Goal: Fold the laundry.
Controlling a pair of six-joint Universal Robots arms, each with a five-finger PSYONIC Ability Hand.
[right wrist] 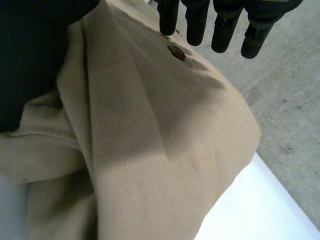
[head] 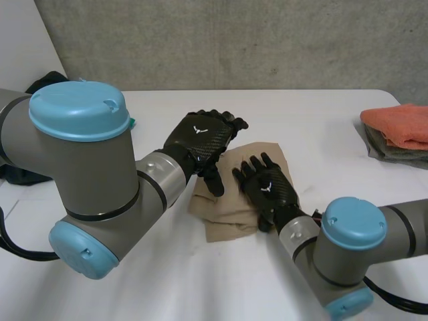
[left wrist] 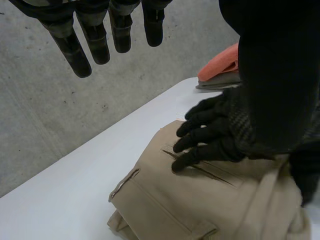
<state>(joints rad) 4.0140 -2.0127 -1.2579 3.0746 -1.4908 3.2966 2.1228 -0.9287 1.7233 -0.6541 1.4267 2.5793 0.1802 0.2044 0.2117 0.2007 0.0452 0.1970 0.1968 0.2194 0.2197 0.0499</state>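
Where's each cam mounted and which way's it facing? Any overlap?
Head: between and behind the arms, looking down at the white table; both arms, left hand and right hand over the tan garment.
Left wrist: along its own palm; own fingers hang above the right hand flat on the garment, folded stack beyond.
Right wrist: along its own palm; own fingertips at the garment's button.
Shared: head and left wrist both show the right hand, garment and stack.

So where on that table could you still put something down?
The widest bare stretch of table lies in front of the tan garment, between the two arms. The strip along the far edge, behind the garment, is free too. The middle is crowded: the left hand and right hand are both over the garment.
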